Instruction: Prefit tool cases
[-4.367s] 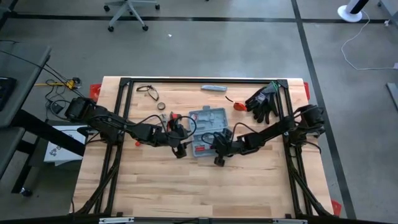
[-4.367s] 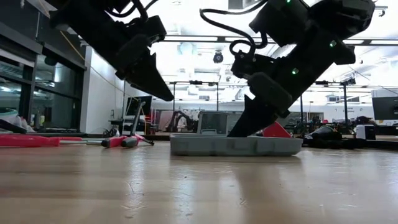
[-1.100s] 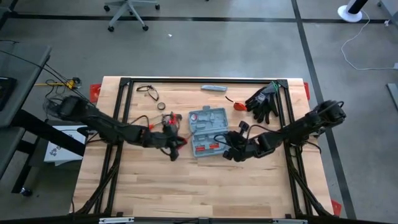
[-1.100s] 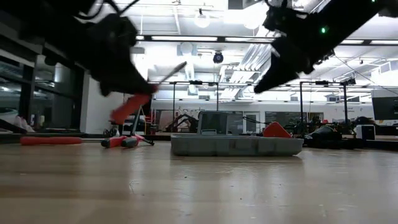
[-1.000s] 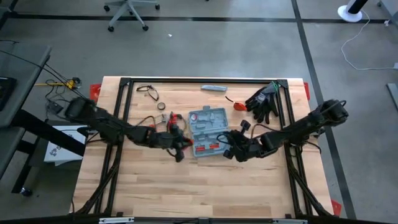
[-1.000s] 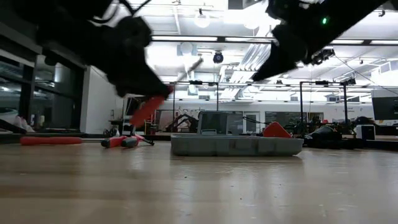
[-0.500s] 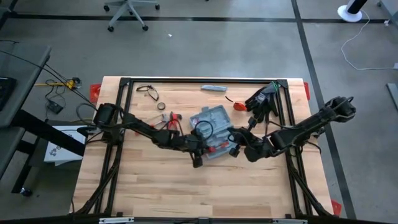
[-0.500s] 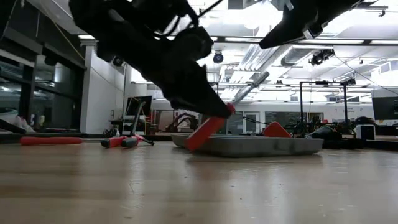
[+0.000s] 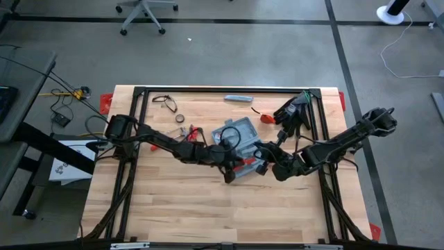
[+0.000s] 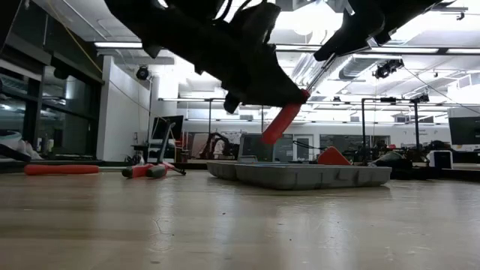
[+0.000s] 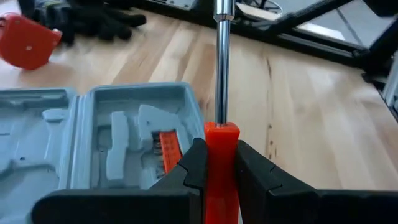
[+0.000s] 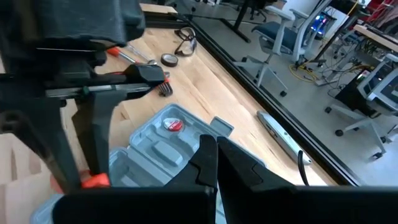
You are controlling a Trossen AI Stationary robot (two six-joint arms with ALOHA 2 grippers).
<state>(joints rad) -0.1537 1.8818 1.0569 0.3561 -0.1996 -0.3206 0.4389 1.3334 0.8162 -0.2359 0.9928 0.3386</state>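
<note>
We count one open tool case [image 9: 238, 142], one red-handled screwdriver [image 11: 221, 155] clamped in the left gripper [image 11: 217, 165], and two grippers in all, the right gripper [image 12: 214, 163] pinched closed on nothing. Also one pair of black gloves [image 9: 293, 112], one slim grey bar [image 9: 238, 98], one pair of glasses [image 9: 165, 102], one red disc-shaped item [image 9: 266, 119].

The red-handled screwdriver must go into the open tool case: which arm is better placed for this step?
Left. The left gripper is shut on the red-handled screwdriver and holds it just above the open tool case. The right gripper, fingers together and empty, is beside the case.
</note>
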